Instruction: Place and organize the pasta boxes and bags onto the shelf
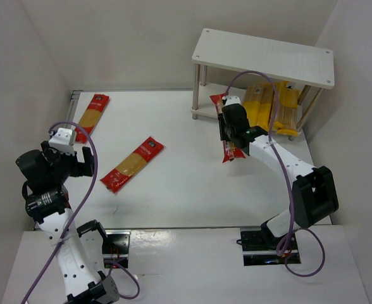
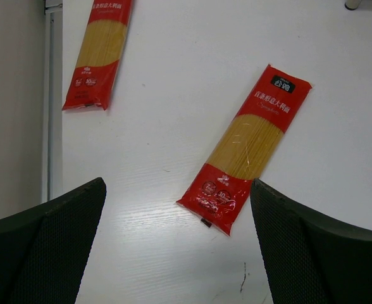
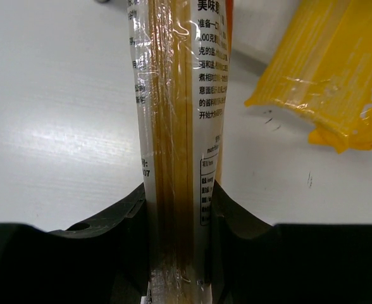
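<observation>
The white shelf (image 1: 265, 56) stands at the back right, with yellow pasta packs (image 1: 271, 107) lying under its top board. My right gripper (image 1: 231, 125) is just left of them, shut on a red-ended pasta pack (image 1: 226, 152) whose far end points toward the shelf. In the right wrist view this pack (image 3: 173, 114) runs up between the jaws on its edge, and my right gripper (image 3: 176, 215) pinches both its sides; the yellow packs (image 3: 338, 69) lie at the right. My left gripper (image 1: 78, 155) hangs open over the table's left. A red pack (image 2: 246, 149) lies ahead of my left gripper (image 2: 179, 247).
A second loose red pack (image 1: 92, 114) lies at the far left near the wall, also seen as a red pack (image 2: 99, 54) in the left wrist view. White walls close in the table on three sides. A shelf leg (image 1: 195, 113) stands just left of the held pack.
</observation>
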